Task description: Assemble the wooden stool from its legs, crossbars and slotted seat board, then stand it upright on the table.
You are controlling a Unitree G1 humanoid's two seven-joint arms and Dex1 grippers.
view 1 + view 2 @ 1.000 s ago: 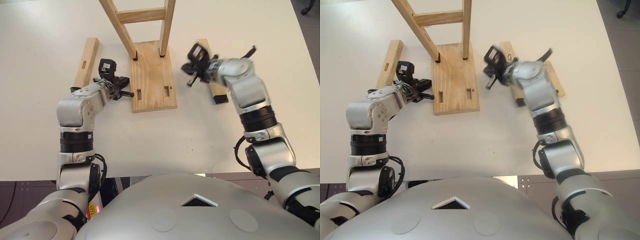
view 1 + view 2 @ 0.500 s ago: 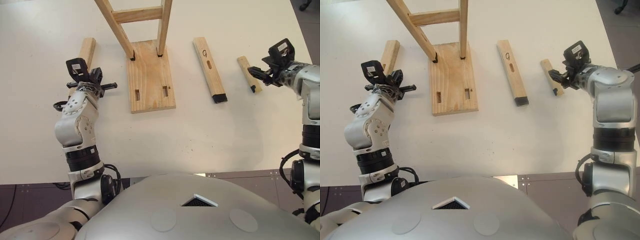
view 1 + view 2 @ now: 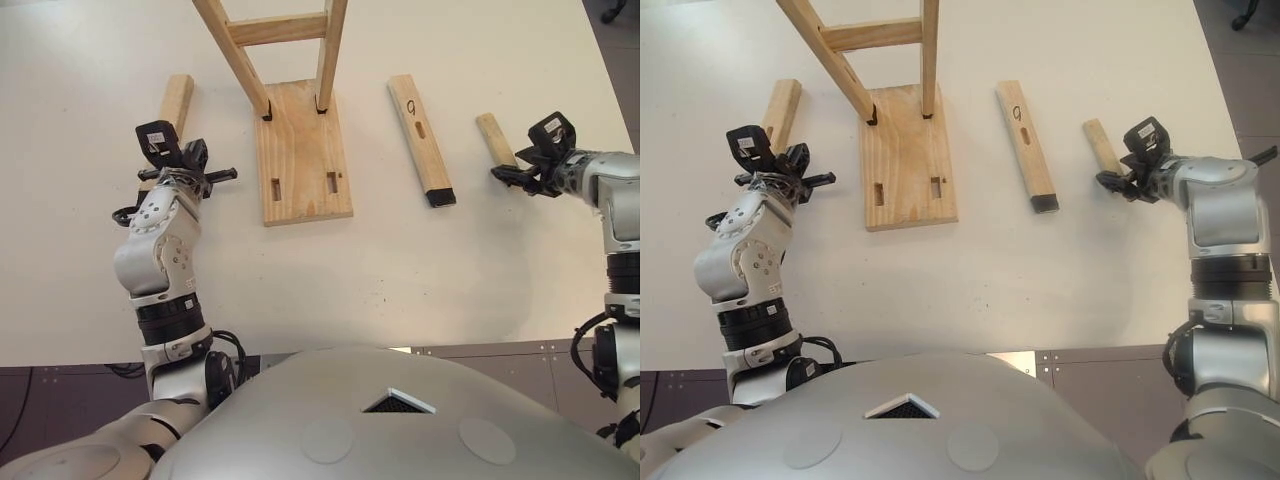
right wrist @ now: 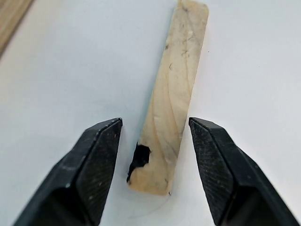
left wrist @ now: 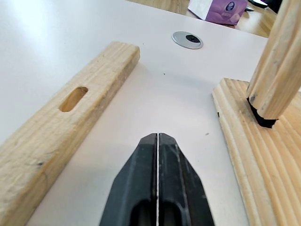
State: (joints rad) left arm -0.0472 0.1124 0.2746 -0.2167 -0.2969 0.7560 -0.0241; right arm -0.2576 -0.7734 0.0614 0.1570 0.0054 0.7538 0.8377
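Over on the left, the left gripper (image 5: 157, 137) sits low over the white table (image 3: 350, 270), fingers pressed together on nothing. It is pointed into the gap between a loose slotted leg (image 3: 172, 110) and the seat board (image 3: 300, 170), touching neither.

Over on the other side, the right gripper (image 3: 508, 176) is down at the near end of the short crossbar (image 4: 176, 80), fingers spread wide, one on each side of the wood, and the wrist view shows a strip of table between each finger and the piece. The crossbar lies flat, its near end smudged dark.

Moving inward, a second loose leg (image 3: 420, 135) lies flat between the crossbar and the seat board, dark-capped end nearest.

The seat board lies flat at centre, with two slots (image 3: 275, 186) showing at its near end. At its far end, two legs (image 3: 235, 55) stand in their slots, joined by a crossbar (image 3: 282, 30), the left one leaning outward.
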